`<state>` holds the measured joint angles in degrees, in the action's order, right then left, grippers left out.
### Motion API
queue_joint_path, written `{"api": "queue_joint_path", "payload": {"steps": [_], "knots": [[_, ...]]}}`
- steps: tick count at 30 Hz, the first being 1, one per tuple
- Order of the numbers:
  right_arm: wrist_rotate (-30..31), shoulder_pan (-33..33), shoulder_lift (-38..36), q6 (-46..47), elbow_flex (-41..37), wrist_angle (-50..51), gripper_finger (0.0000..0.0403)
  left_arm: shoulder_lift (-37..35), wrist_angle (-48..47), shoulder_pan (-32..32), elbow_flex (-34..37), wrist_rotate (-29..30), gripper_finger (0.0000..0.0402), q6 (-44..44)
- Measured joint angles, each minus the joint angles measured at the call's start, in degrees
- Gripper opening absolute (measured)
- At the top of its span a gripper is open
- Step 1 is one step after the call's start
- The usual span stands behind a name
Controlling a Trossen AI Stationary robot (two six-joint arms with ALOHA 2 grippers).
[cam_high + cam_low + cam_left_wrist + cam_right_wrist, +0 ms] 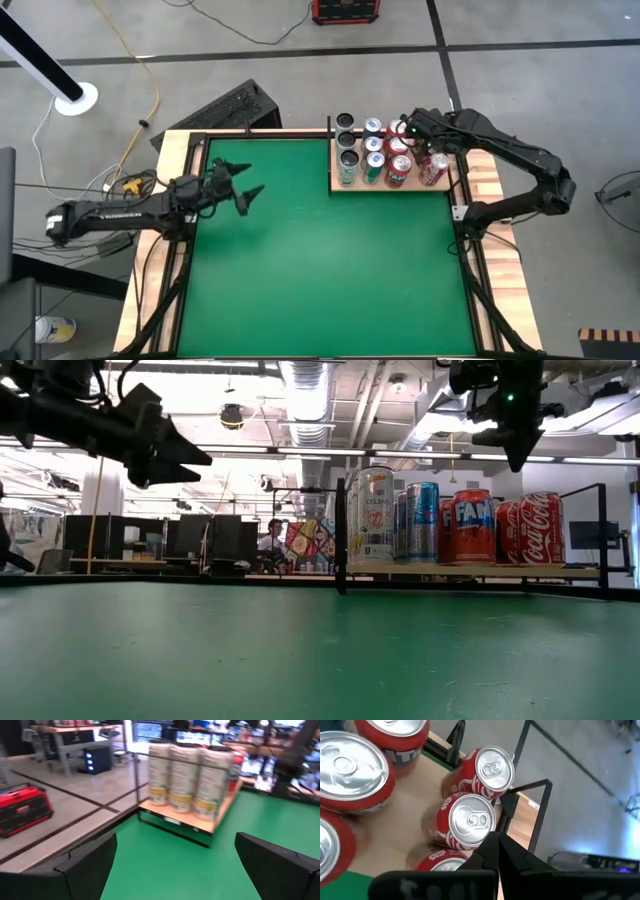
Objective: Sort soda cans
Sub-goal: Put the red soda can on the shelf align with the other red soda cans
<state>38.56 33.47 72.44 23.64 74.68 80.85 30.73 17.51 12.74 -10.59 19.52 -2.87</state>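
Several soda cans stand upright on their bases on a wooden tray (440,187) with a black wire frame at the table's far right. They stand in rows: pale silver cans (182,777) on the left, blue-teal cans (373,152) beside them, and red cans (400,170) on the right. My right gripper (408,133) is shut and empty. It points down above the red cans (470,822) and shows clear of their tops in the low view (520,455). My left gripper (240,190) is open and empty above the mat at the table's left, facing the tray (175,870).
The green mat (320,270) covers the table inside a wooden border. The tray's black wire posts (540,815) rise beside the red cans. A red case (22,815) stands on the floor beyond the table.
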Motion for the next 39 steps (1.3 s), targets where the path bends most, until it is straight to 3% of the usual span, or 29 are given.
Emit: {"api": "queue_joint_path", "payload": {"steps": [6, 12, 20, 26, 39], "knots": [[0.06, -4.72, -0.02, 0.02, -0.01, 0.36, 0.0022, -0.01, 2.53, 9.56, 0.0, -7.84, 0.0392, -0.15], [-2.77, -7.11, -0.02, 3.96, -0.01, 0.71, 0.0022, -0.01, 2.9, 13.79, 0.0, -14.26, 0.0392, 3.28], [-7.39, -2.72, -0.02, 5.47, -0.03, -0.59, 0.0022, -0.01, 2.86, 14.3, 0.0, -16.69, 0.0392, 8.92], [-5.26, -0.07, -0.06, 14.64, -0.19, 9.32, 0.002, 0.02, 0.78, 14.28, 0.02, -21.08, 0.0392, 9.06], [-6.38, 9.8, 1.87, 10.82, -5.85, 6.03, 0.0019, 0.02, 0.74, 14.28, 0.04, -25.96, 0.0392, 7.12]]}}
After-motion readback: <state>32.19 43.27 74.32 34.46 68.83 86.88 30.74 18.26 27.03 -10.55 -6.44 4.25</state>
